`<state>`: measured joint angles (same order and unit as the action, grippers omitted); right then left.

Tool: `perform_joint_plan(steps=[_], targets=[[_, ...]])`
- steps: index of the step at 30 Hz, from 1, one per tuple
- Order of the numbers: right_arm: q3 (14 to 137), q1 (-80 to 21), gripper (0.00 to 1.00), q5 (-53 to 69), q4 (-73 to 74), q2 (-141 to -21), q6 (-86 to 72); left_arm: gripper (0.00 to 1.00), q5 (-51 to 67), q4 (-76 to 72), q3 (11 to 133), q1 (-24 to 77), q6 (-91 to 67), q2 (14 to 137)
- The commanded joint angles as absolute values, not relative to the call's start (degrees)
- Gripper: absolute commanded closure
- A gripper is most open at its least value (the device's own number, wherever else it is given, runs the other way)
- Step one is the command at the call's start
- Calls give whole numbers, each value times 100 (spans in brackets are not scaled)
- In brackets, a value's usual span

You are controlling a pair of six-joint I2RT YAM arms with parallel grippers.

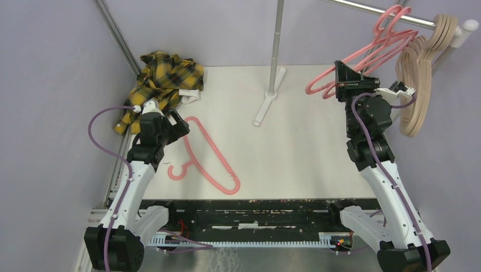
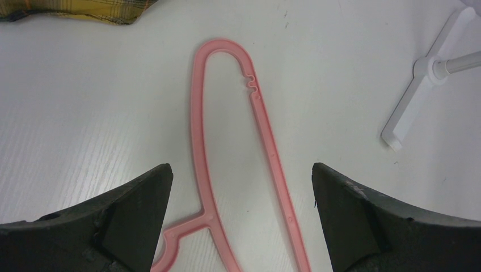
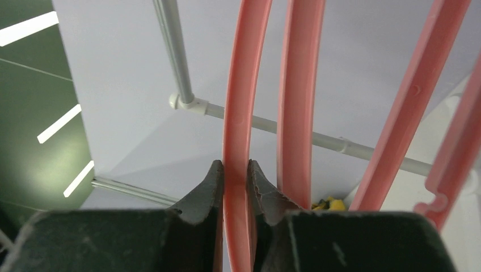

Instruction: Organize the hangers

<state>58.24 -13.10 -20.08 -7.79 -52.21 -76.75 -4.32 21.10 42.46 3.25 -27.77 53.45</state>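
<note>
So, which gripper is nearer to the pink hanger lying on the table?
Left. The left gripper hangs open above that pink hanger; the right gripper is far away, closed on another pink hanger at the rail.

This is a robotics lab test cell. A bare white table (image 1: 306, 153) is boxed in by plain lilac wall panels (image 1: 51, 85) and a metal frame strut (image 1: 116, 34), and a left arm (image 1: 133, 175) and right arm (image 1: 385, 175) are bolted at its near edge, trailing purple cables (image 1: 93, 133). The only furnishings are a small rail (image 1: 368, 9) over the far right corner carrying pink hangers (image 1: 363, 56) and beige hangers (image 1: 417, 90), its pole (image 1: 277, 39) standing near the far edge, and a plaid shirt (image 1: 161, 79) bunched in the far left corner.
</note>
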Motion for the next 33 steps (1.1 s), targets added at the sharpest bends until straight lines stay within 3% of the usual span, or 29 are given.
perform_joint_plan(steps=[1,5,10,19,26,33], targets=[[6028,-1266,73,-2289,-83,-5189,-7488,1,-361,1916,4245,290,-2496,5214],[6215,-1266,51,-2244,213,-5228,-7370,1,-372,1925,4235,291,-2487,5178],[6317,-1266,37,-2218,347,-5186,-7273,1,-375,1912,4245,290,-2484,5183],[6416,-1266,47,-1847,282,-5280,-7038,1,-395,1914,4255,290,-2479,5195],[6344,-1264,79,-1402,57,-5357,-6891,1,-409,1916,4263,288,-2472,5203],[7006,-1271,77,-700,863,-5536,-6405,1,-410,1928,4253,290,-2470,5204]])
